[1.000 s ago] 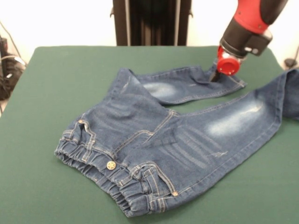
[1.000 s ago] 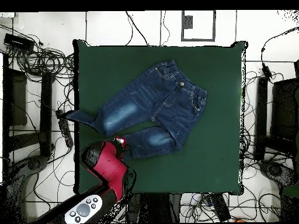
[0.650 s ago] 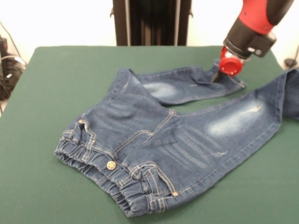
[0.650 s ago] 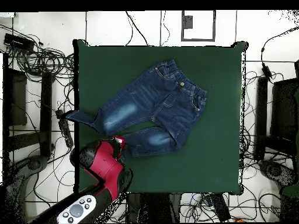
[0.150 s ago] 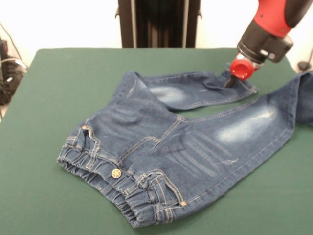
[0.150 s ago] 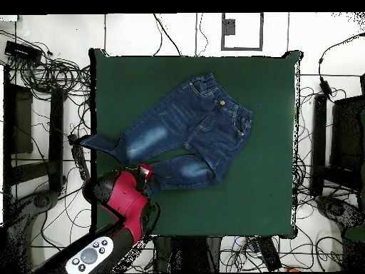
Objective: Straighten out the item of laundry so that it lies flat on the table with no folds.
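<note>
A small pair of blue denim jeans [image 5: 171, 147] lies spread on the dark green bench [image 5: 58, 88], well short of flat. Taking the brass star button [image 5: 116, 173] on the gathered waistband [image 5: 105, 183] as the mark, the waist end sits nearest the camera in the front view, bunched and rippled, and the two legs fan away from that button towards the far right. One leg [image 5: 195, 90] runs from the seat out to its hem, with a whitish faded patch partway along; the other, wider leg [image 5: 254, 127] stretches further from the button and its end hangs past the bench's edge, which the overhead view [image 6: 93, 141] also shows. Cloth lies nearly flat where the legs meet, beyond the button. The red and black arm [image 5: 269, 24] comes down over the hem of the shorter leg, and the tool [image 5: 229, 82] below its red collar meets the denim there, where the cloth is puckered up around it. The tool is pinched on the fabric.
</note>
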You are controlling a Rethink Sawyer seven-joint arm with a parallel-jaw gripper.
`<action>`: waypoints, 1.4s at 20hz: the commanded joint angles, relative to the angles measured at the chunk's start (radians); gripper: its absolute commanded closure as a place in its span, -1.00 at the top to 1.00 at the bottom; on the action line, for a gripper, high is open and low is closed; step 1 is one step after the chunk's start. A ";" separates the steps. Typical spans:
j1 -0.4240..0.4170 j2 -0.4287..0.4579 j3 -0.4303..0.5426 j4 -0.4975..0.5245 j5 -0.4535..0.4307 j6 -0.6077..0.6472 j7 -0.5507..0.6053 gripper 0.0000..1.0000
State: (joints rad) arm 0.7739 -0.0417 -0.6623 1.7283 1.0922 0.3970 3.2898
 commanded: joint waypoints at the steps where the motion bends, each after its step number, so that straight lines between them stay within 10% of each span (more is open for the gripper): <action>1: 0.013 0.035 0.141 -0.201 0.001 0.093 0.348 -1.00; 28: 0.020 -0.001 0.149 -0.153 0.009 0.076 0.333 -1.00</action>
State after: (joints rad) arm 0.7719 -0.0420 -0.6626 1.6924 1.0900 0.3971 3.2905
